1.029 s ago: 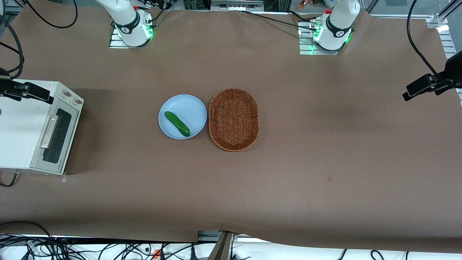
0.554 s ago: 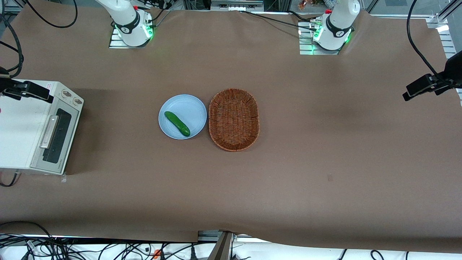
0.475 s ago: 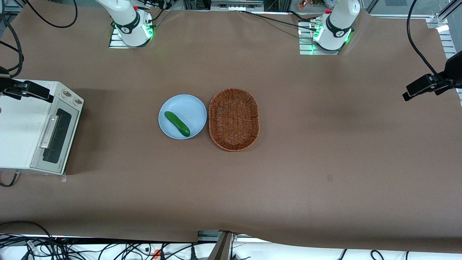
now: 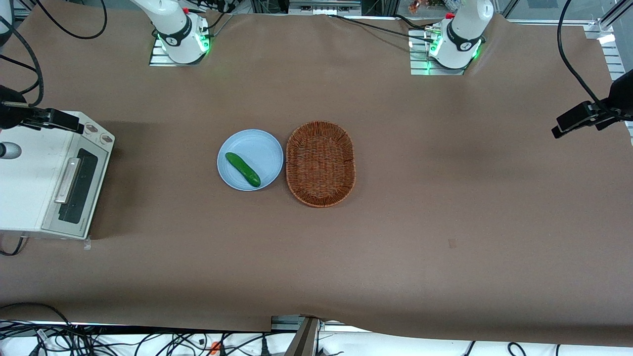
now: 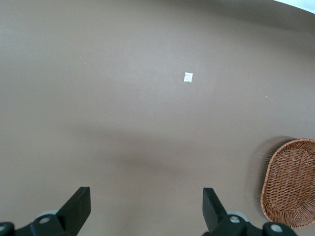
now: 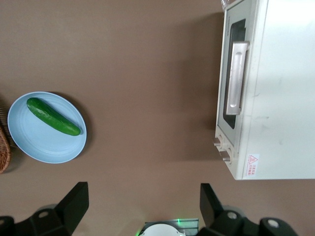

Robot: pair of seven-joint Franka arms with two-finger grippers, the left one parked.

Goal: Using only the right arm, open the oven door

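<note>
The white toaster oven stands at the working arm's end of the table. Its oven door, with dark glass and a silver bar handle, is shut. The two knobs sit at the end of its front farther from the front camera. My right gripper hangs high over bare table off the oven's front near the knob end, touching nothing. In the right wrist view the gripper is open and empty, and the door and handle show.
A light blue plate with a green cucumber lies mid-table, beside a brown wicker basket. The working arm's base stands far from the front camera. The plate also shows in the right wrist view.
My right gripper has shifted a little away from the front camera and farther off the oven's front. A grey round arm part now shows over the oven's top. The door has not moved.
</note>
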